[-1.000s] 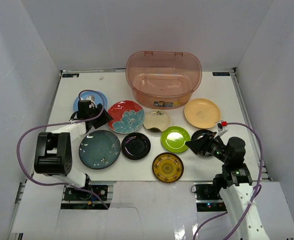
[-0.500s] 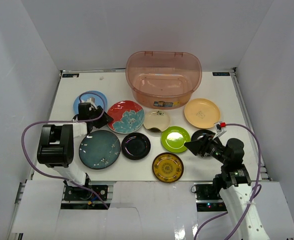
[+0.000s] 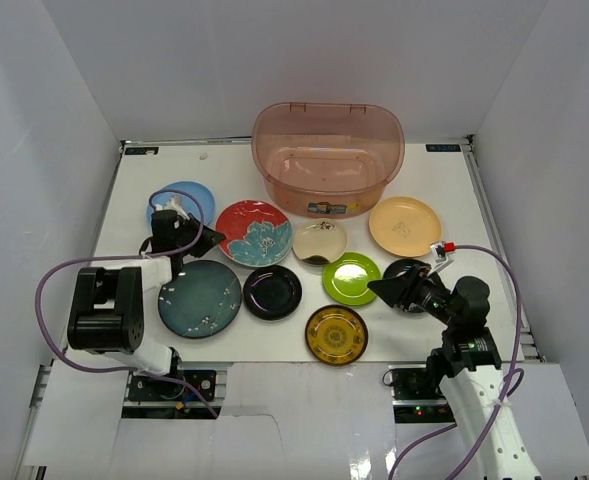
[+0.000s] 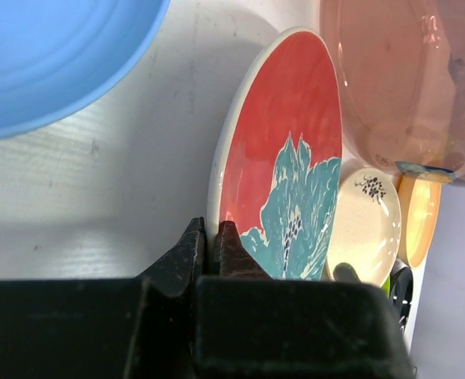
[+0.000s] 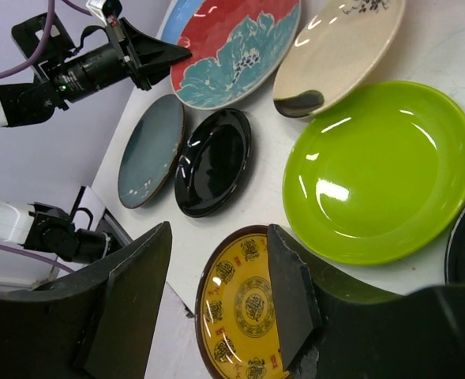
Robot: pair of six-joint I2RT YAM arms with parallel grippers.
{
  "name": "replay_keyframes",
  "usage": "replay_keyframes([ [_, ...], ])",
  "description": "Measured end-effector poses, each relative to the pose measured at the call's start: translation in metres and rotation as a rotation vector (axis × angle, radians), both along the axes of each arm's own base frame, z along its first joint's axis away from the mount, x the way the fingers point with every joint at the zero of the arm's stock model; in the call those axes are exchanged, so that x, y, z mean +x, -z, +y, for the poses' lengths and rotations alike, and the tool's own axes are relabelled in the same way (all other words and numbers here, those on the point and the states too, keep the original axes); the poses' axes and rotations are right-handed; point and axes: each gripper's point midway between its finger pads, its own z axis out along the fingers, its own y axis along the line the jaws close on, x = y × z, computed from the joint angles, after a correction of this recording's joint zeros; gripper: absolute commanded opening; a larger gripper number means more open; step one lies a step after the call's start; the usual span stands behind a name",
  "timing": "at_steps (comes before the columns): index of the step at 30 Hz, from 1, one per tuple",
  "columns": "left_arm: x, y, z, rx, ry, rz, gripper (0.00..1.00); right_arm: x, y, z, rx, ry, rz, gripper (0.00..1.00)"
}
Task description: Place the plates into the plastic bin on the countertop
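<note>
Pinching red plate rim with left gripper; next up, lifting it. Nothing in spread right gripper.

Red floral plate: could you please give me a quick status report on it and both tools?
Left tool shut on red floral plate rim. Right tool open, hovering by lime green plate. Plastic bin holds no plates; nothing atop the plate.
</note>
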Motion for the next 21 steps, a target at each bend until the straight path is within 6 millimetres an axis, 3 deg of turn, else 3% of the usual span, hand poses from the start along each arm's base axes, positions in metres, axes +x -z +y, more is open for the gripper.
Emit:
replay_keyframes([
  [2,-0.005,-0.004,0.002,0.014,-0.002,0.008,0.0,0.001,-0.004,0.002,0.016,-0.01,-0.007,0.6],
  [7,-0.02,-0.024,0.008,0.057,-0.011,0.006,0.0,0.001,-0.012,0.006,0.055,-0.029,0.0,0.81],
  [12,-0.039,-0.064,0.003,0.047,0.024,-0.093,0.0,0.002,-0.008,0.01,0.064,-0.05,0.038,0.94],
  [17,-0.071,-0.109,-0.011,-0.002,0.098,-0.232,0.0,0.0,0.0,0.021,0.052,-0.09,0.091,0.98],
  [21,-0.097,-0.124,-0.022,-0.044,0.164,-0.291,0.0,-0.01,0.004,0.047,0.025,-0.186,0.122,0.98],
])
